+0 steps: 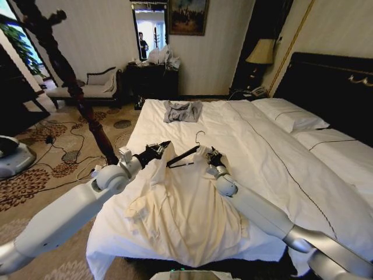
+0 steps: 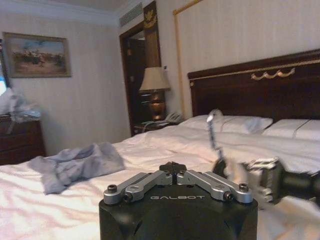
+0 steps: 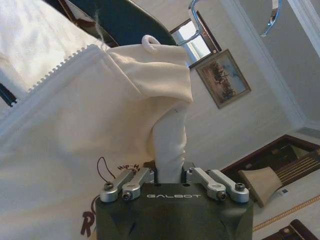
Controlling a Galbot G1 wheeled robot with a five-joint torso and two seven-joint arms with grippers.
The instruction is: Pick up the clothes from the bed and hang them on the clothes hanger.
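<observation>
The cream shirt (image 1: 175, 216) lies crumpled across the foot of the white bed (image 1: 262, 157). The black clothes hanger (image 1: 183, 156) rests at the shirt's collar, its silver hook (image 1: 200, 137) pointing toward the grey garment. My right gripper (image 1: 211, 156) sits at the hanger's right end, shut on a fold of the shirt (image 3: 75, 110) that rises between its fingers. My left gripper (image 1: 158, 149) hovers over the shirt's left shoulder beside the hanger's other end, shut on a thin edge of the fabric. The left wrist view shows the hook (image 2: 215, 131) and the right gripper (image 2: 260, 180).
A small grey garment (image 1: 182, 111) lies farther up the bed. White pillows (image 1: 291, 114) and the black headboard (image 1: 332, 87) are at the right. A dark wooden coat stand (image 1: 70, 76) rises left of the bed, with cables (image 1: 64, 153) on the carpet.
</observation>
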